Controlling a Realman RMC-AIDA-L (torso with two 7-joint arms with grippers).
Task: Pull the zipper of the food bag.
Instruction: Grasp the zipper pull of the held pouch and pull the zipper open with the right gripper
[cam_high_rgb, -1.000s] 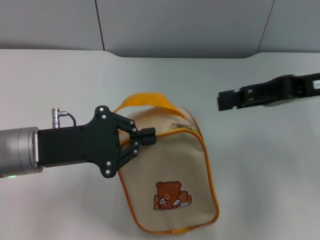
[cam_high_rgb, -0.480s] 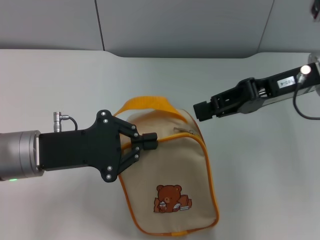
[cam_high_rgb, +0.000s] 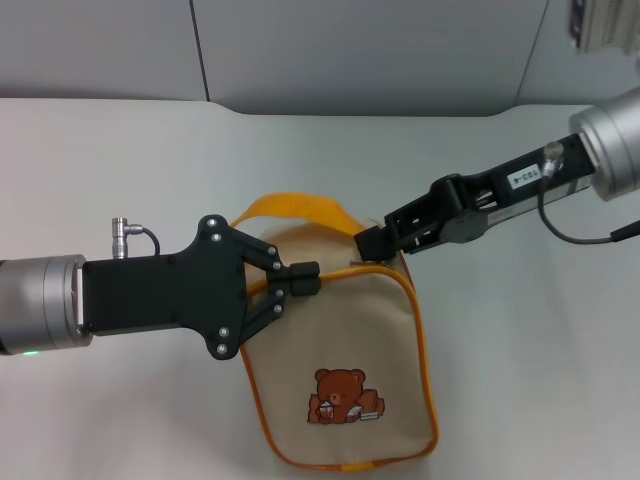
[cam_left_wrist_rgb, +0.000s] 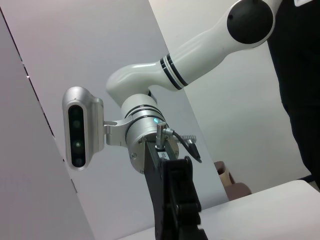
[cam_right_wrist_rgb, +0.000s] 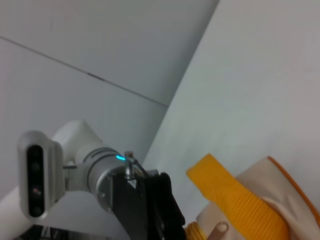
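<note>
The food bag (cam_high_rgb: 345, 340) lies on the white table, beige with orange piping, the bear patch (cam_high_rgb: 344, 394) facing up and the orange handle (cam_high_rgb: 296, 206) at its far end. My left gripper (cam_high_rgb: 305, 278) is shut on the bag's top edge, left of the zipper (cam_high_rgb: 385, 268). My right gripper (cam_high_rgb: 372, 241) reaches in from the right and sits just above the zipper's far end. The pull tab is not clearly visible under it. The right wrist view shows the handle (cam_right_wrist_rgb: 235, 200) and my left gripper (cam_right_wrist_rgb: 155, 210).
The white table (cam_high_rgb: 520, 350) stretches around the bag, with a grey wall (cam_high_rgb: 360, 50) behind it. The left wrist view shows my right arm (cam_left_wrist_rgb: 150, 120) against that wall and a person in black clothing at the right edge.
My right gripper has come down and to the left, from well clear of the bag to its top by the zipper. My left gripper and the bag shifted slightly.
</note>
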